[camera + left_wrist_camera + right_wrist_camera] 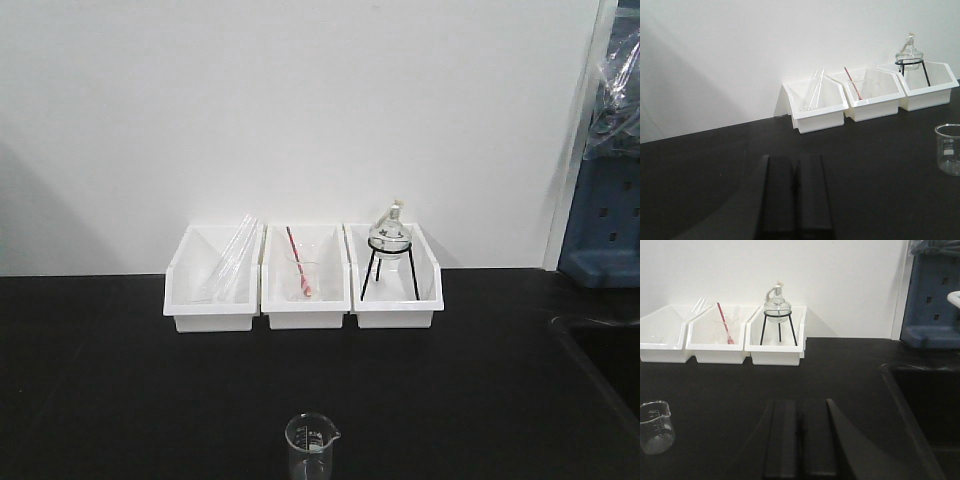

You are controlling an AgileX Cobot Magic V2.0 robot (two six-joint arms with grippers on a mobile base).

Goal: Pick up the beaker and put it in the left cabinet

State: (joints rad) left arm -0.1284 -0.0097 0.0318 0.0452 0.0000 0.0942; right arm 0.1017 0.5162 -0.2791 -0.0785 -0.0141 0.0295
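The small clear beaker (311, 442) with white marks and a spout stands upright on the black table near its front edge. It also shows at the right edge of the left wrist view (949, 148) and at the lower left of the right wrist view (655, 427). My left gripper (795, 162) is shut and empty, left of the beaker and well apart from it. My right gripper (800, 407) is shut and empty, right of the beaker. The left cabinet is the left white bin, with the glass rods.
Three white bins stand along the back wall: one with glass rods (213, 285), one with a clear beaker and red rod (305, 280), one with a round flask on a black tripod (392, 270). A blue rack (605, 215) and a sink recess (925, 405) lie at the right.
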